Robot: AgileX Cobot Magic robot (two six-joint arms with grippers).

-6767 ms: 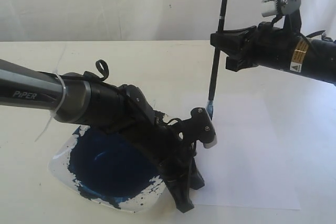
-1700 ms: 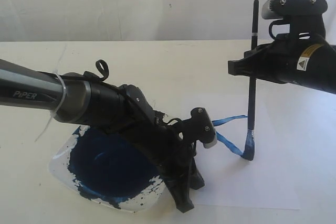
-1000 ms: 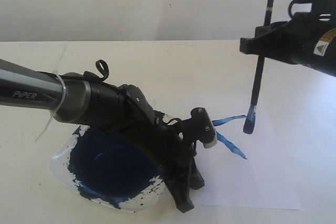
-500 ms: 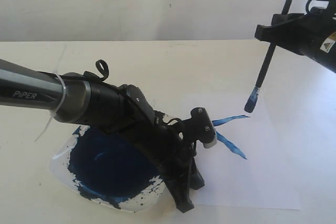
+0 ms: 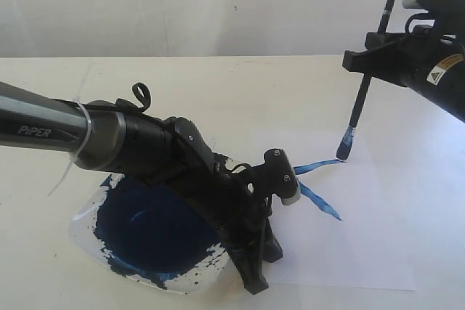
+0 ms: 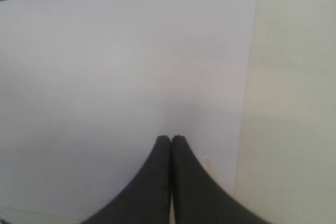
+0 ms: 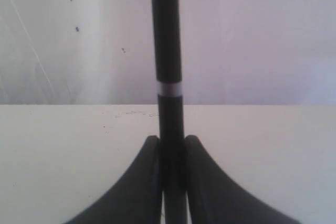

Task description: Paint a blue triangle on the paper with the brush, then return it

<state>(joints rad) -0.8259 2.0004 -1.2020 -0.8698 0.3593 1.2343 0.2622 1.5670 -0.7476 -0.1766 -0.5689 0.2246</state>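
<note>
Apparently pins paper [image 5: 378, 241] with shut left end effector [image 6: 171, 138] and clamps brush [image 5: 357, 107] in right end effector [image 7: 170, 141], tip poised to close the blue triangle [image 5: 321, 202].

Black brush [image 5: 361, 103] tilted, blue tip near blue triangle [image 5: 320, 201] (two strokes), flat white paper [image 5: 363, 245]

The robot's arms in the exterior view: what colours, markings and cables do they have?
The left arm is a grey tube lettered PiPER, with a white tie and looped black cable. The right arm is black with a yellow warning label.
</note>
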